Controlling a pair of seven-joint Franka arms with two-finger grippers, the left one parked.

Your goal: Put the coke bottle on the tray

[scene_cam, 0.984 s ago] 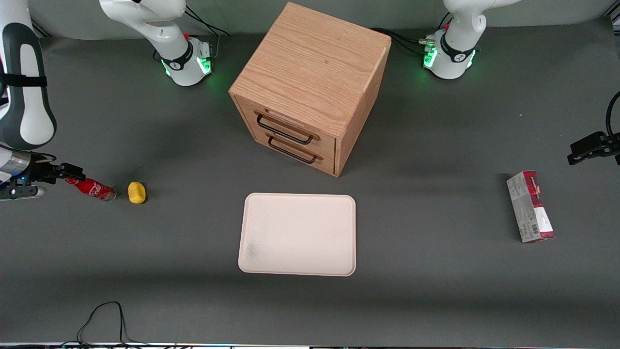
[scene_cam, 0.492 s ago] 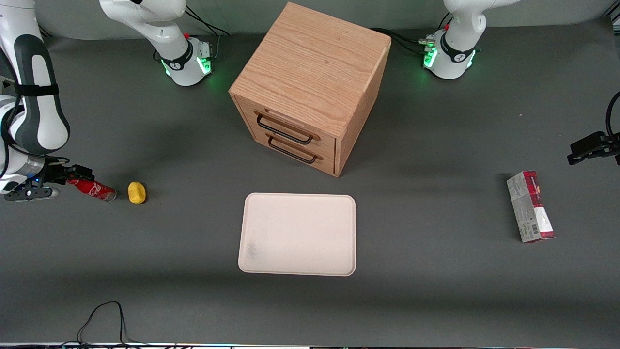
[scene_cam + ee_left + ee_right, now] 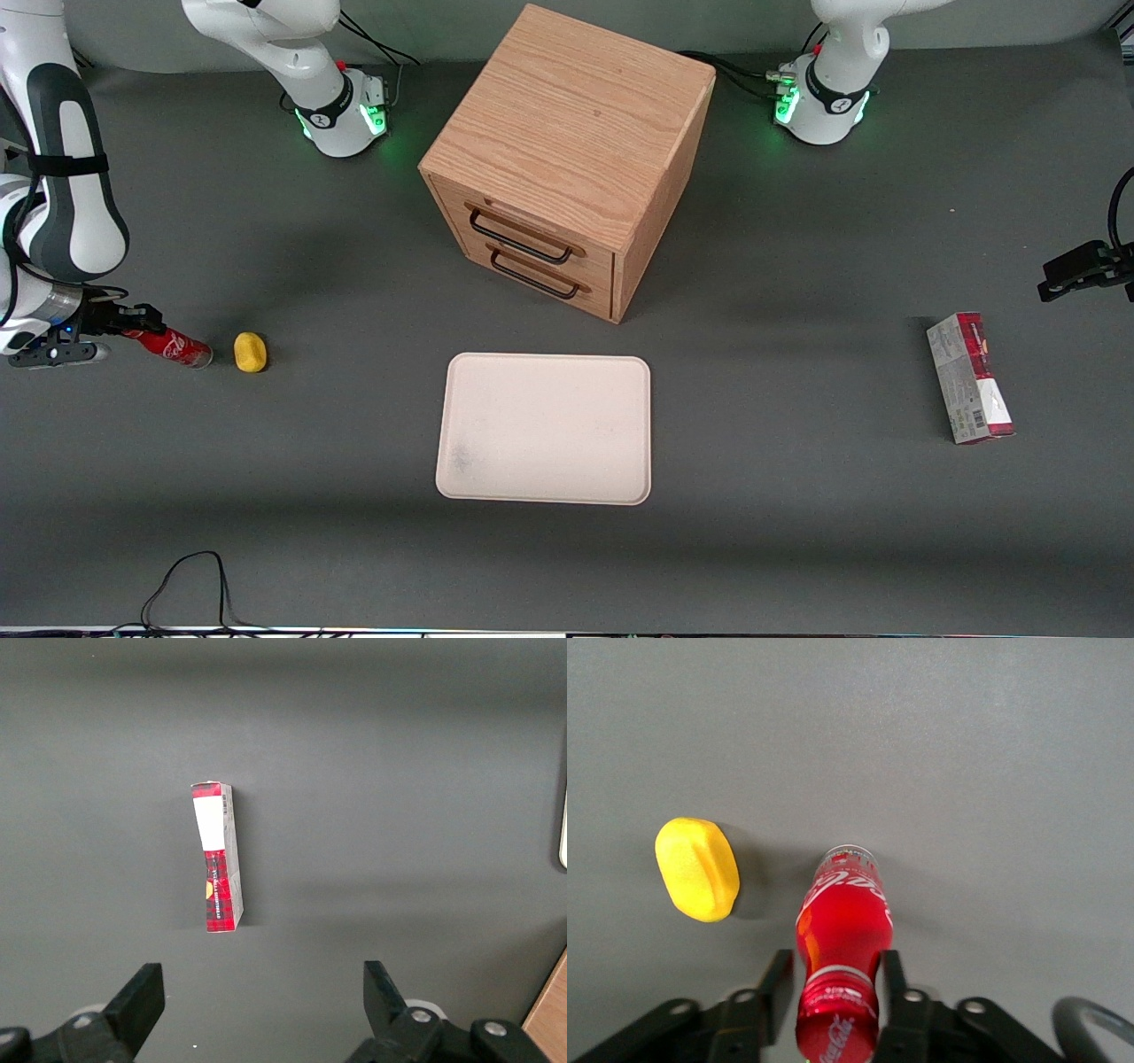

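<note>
The coke bottle stands upright on the grey table toward the working arm's end. In the right wrist view the coke bottle is red with white script. My gripper is well above the table at its cap end. In the right wrist view the gripper straddles the bottle's neck, jaws narrowed: one finger touches it, the other leaves a small gap. The pale cream tray lies flat at mid-table, nothing on it.
A small yellow oval lump lies just beside the bottle's base, between bottle and tray; it also shows in the right wrist view. A wooden drawer cabinet stands farther from the camera than the tray. A red-and-grey carton lies toward the parked arm's end.
My gripper has moved in along the bottle from its cap end and now sits around the neck. The bottle has stayed on the table.
</note>
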